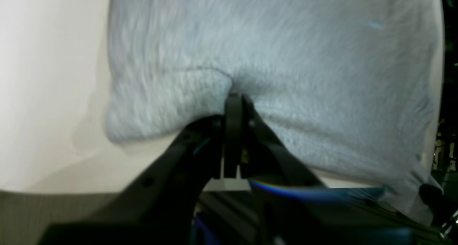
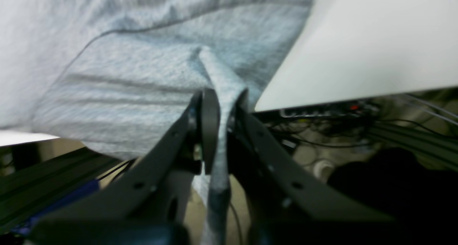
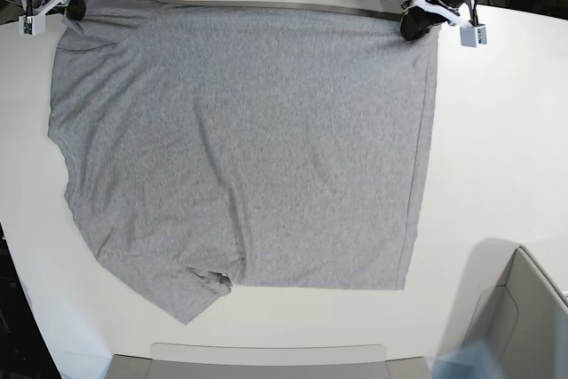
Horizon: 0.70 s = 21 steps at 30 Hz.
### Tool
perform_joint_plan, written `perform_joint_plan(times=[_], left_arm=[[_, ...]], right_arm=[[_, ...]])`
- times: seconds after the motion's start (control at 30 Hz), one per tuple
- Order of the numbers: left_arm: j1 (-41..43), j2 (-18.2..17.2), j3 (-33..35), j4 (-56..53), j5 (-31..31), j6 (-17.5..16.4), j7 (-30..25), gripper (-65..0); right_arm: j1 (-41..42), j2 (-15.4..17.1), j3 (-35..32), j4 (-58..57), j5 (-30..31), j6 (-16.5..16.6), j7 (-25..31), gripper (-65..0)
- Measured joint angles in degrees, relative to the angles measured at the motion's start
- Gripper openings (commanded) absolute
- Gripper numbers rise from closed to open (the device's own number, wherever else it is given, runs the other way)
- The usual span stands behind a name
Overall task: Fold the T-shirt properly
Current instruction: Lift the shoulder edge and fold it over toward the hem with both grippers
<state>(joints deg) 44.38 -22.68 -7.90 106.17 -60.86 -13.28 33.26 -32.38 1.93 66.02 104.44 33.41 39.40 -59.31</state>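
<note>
Both wrist views are motion-blurred, so fabric weave and seams read only as soft streaks. In the base view both arms are cut off by the top edge of the frame, and no lettering can be made out on the garment from any view.

The T-shirt (image 3: pixel 240 148) lies spread flat across the white worktop (image 3: pixel 497 157), filling the centre and left of the base view, its plain grey side up. 1 sleeve points toward the lower left of that frame.

The left end effector (image 3: pixel 417 24), at the upper right of the base view, sits on the shirt's upper right corner. In the left wrist view, the left end effector (image 1: pixel 234 98) has its 2 fingers pressed together on a pinch of grey cloth at frame centre, the T-shirt (image 1: pixel 286 59) spreading away above it.

The right end effector (image 3: pixel 75 2), at the upper left of the base view, meets the shirt's upper left corner. In the right wrist view, the right end effector (image 2: pixel 223 98) is clenched on a raised ridge of cloth that runs down between its fingers; the T-shirt (image 2: pixel 136 66) fills the upper left of that frame.
</note>
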Motion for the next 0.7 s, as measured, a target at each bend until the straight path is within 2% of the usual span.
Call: perform_joint_plan(times=[0.2,0.33,0.5,0.7], left_arm=[[0.72,-0.04,-3.87,1.88,-0.26,-0.04,0.20,-65.0],[-0.63,0.00,-5.25,1.99,-0.20,0.35,6.36,-65.0],[-6.21,-0.02,-5.25,2.10,-0.70,6.93,10.47,-65.0],[-10.10,0.13,-5.16,2.05,-0.72,9.66,13.38,-65.0]], right_arm=[[0.92,-0.04,1.70,5.07,0.98,0.00,-0.48,-65.0],[2.49,0.11,1.68,5.07,0.39,0.00,-0.79,-65.0],[6.40,-0.07,1.51,5.05,-5.46,0.00,-0.96,-65.0],[8.74,0.59,1.42,5.03,-6.84,0.00,-1.03,-65.0]])
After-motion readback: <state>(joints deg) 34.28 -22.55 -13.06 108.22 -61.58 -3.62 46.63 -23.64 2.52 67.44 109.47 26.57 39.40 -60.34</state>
